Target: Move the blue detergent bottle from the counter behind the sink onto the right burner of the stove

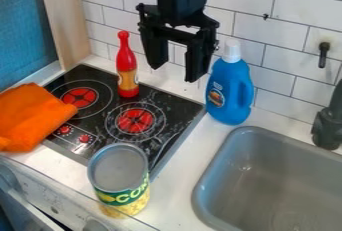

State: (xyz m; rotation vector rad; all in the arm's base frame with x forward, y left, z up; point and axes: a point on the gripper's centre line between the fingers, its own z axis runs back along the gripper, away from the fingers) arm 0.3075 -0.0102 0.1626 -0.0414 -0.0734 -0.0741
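You have the gripper (175, 72) high at the far side, between the red bottle (127, 67) and the blue bottle (229, 92). Its two fingers are released, with a gap between them, and they grasp nothing. The red bottle stands upright on the far part of the stove (169, 106). The blue bottle stands upright to the right of the stove, near the wall, at the far left of the sink (294, 175).

As you can see, no grasp is made and nothing is lifted. For each thing here, the closing of the fingers and the lift are not yet done. The can (120, 175) stands upright at the near side of the stove, and the cloth (33, 117) lies at the left, partly over the stove. You have the tap (327, 127) at the far right.
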